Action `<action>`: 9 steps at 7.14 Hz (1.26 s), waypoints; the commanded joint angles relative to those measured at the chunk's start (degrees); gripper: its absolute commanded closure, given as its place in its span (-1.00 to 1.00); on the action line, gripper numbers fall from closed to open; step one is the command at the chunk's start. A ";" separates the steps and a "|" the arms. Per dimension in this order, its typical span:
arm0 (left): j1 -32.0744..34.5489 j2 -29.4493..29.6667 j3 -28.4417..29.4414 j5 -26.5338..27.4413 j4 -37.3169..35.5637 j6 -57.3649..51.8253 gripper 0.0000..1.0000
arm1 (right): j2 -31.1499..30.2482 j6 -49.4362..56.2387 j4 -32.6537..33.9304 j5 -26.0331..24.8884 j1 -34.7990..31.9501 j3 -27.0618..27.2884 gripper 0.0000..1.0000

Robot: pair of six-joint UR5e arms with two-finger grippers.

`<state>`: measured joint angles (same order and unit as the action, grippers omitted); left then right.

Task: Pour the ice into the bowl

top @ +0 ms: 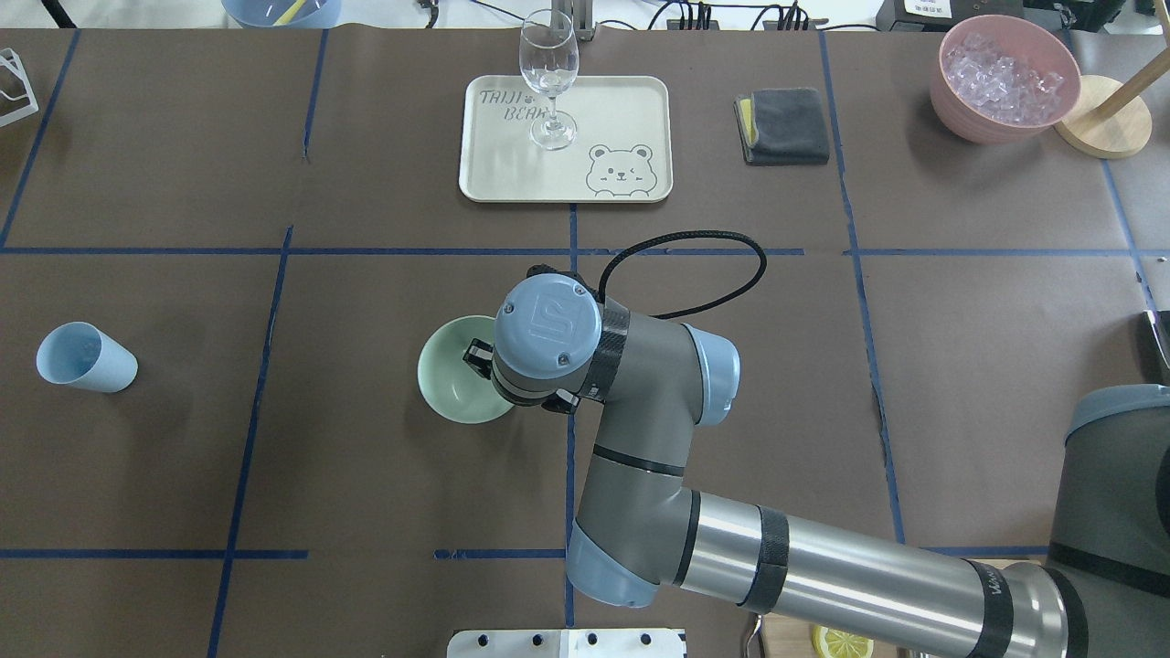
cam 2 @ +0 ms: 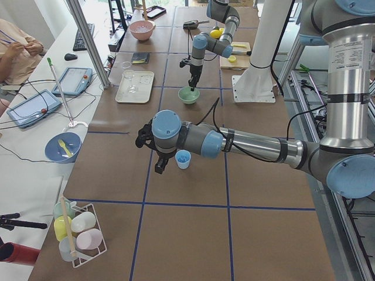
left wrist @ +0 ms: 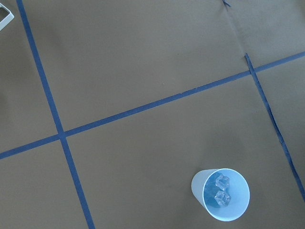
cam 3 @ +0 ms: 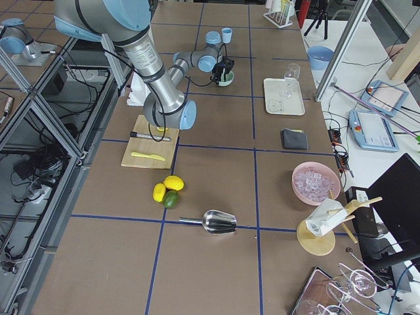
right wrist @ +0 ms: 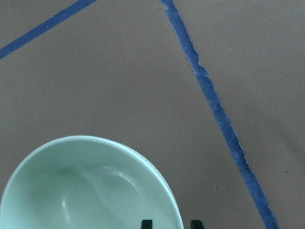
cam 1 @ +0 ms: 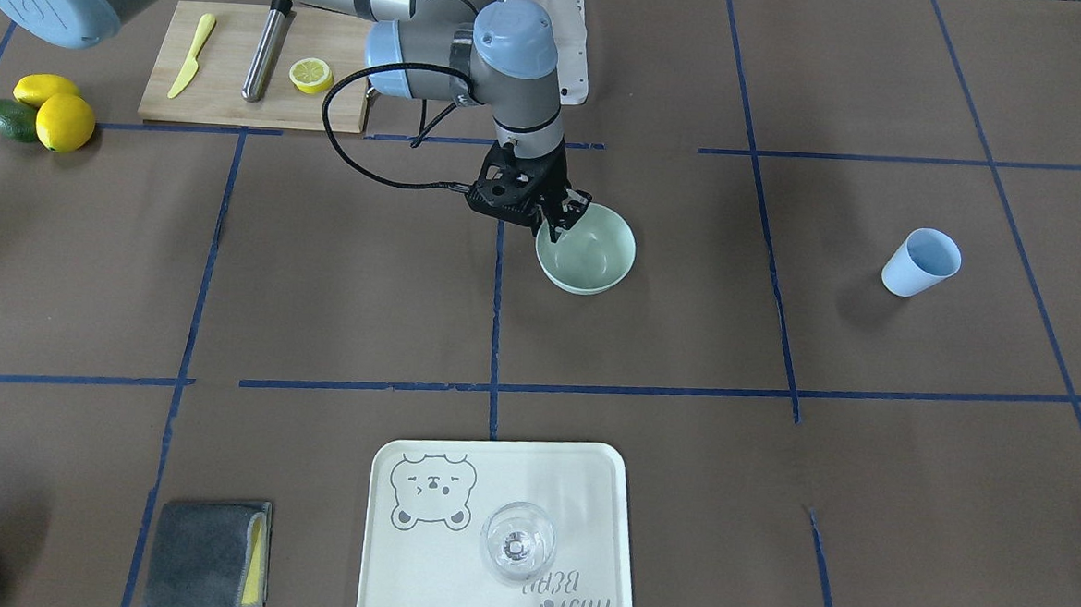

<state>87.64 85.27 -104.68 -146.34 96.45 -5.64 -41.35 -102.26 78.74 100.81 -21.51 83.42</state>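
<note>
Ice: we see two clear cubes of ice (left wrist: 222, 182) in the light blue cup (left wrist: 198, 185), well apart from the bowl (cam 1: 594, 255).
Right gripper (cam 1: 561, 223): jaws spread astride the bowl's rim.
Left gripper (cam 2: 159, 167): above the cup; we cannot tell how its jaws stand.

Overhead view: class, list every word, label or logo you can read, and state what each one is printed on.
"TAIJI BEAR": on the tray, next to a bear-face drawing.
Logo on the right arm's joint cap: a raised mark, its letters not clear.
Lettering on the right arm's tube: too blurred to read.
</note>
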 commanded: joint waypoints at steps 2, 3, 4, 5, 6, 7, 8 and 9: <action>-0.10 0.77 2.00 -1.13 7.82 0.10 -1.00 | -1.18 0.48 -0.07 1.48 -2.82 5.75 -1.00; -0.10 0.78 2.46 -4.71 11.62 0.45 -1.00 | -3.46 0.57 -0.07 6.45 -6.84 9.62 -1.00; -0.45 0.78 2.72 -4.74 13.75 4.98 -1.00 | -7.48 0.66 0.01 9.46 -10.45 15.75 -1.00; -2.19 0.17 2.90 -4.22 20.38 9.72 -0.99 | -15.18 3.01 -0.16 9.66 -11.88 23.29 -1.00; -4.65 -0.71 3.25 -1.00 28.80 18.56 -0.98 | -19.69 7.21 -0.60 8.88 -12.24 26.59 -1.00; -9.98 -3.50 3.34 5.21 41.85 31.87 -0.97 | -20.52 7.95 -1.99 7.92 -12.33 26.88 -1.00; -16.56 -8.93 3.43 14.24 58.60 45.14 -0.97 | -20.53 7.96 -2.10 6.43 -12.33 27.06 -1.00; -21.41 -11.94 3.08 21.37 66.95 54.06 -0.96 | -20.96 7.96 -1.92 4.32 -12.59 27.06 -1.00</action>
<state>72.67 77.66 -101.40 -134.01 150.00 35.66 -61.64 -94.55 76.88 107.32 -33.85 110.19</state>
